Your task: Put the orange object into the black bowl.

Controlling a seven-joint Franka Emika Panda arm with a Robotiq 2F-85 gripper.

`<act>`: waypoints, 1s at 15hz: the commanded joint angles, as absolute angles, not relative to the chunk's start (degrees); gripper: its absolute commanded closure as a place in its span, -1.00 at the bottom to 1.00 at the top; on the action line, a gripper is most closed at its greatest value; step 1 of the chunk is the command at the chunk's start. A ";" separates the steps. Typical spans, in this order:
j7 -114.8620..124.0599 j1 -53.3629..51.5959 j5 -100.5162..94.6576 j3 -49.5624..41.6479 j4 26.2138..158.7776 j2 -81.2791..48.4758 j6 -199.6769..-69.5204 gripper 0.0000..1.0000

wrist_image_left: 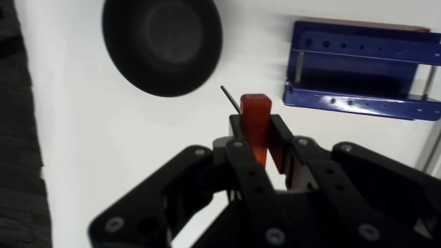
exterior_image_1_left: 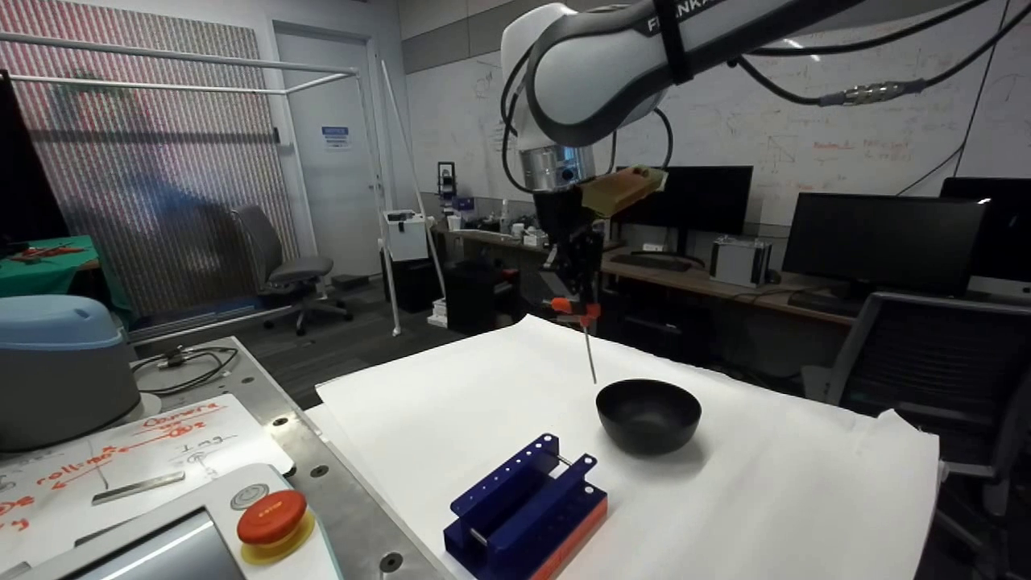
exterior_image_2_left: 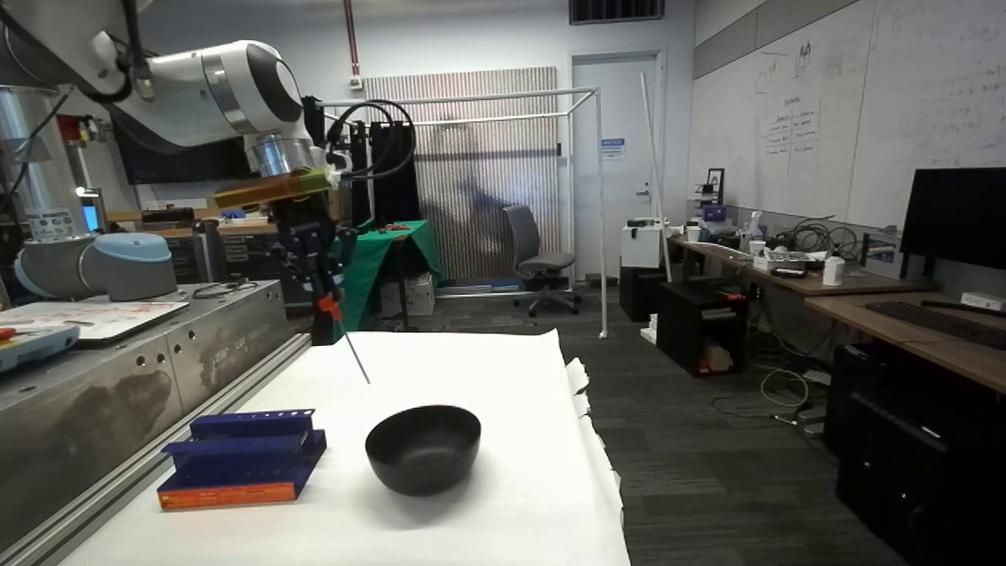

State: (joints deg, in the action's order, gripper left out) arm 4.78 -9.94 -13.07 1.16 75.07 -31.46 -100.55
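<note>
Bright, diffuse light leaves the white worktop [exterior_image_2_left: 534,440] close to washed out and the floor [exterior_image_2_left: 692,440] beside it dim; in both exterior views the black bowl [exterior_image_1_left: 648,419] casts a soft-edged shadow. The wrist view is softer, with the floor blurred and white glare catching the blue rack [wrist_image_left: 358,62].

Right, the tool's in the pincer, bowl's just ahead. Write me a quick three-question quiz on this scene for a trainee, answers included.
1. Fill in: the pincer grips the tool by its orange ____.
2. Multiple choice: the rack on the same table as the bowl is
a) green
b) blue
c) white
3. True or false: the tool lies inside the bowl.

Key:
1. handle
2. b
3. False; the pincer holds it outside the bowl, its metal end pointing down.
</note>
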 commanded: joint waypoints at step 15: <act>12.28 -7.28 -19.59 -4.37 77.25 -43.46 -106.76 0.80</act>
State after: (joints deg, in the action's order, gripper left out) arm 11.96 -7.18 -19.86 -4.19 77.90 -42.96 -105.34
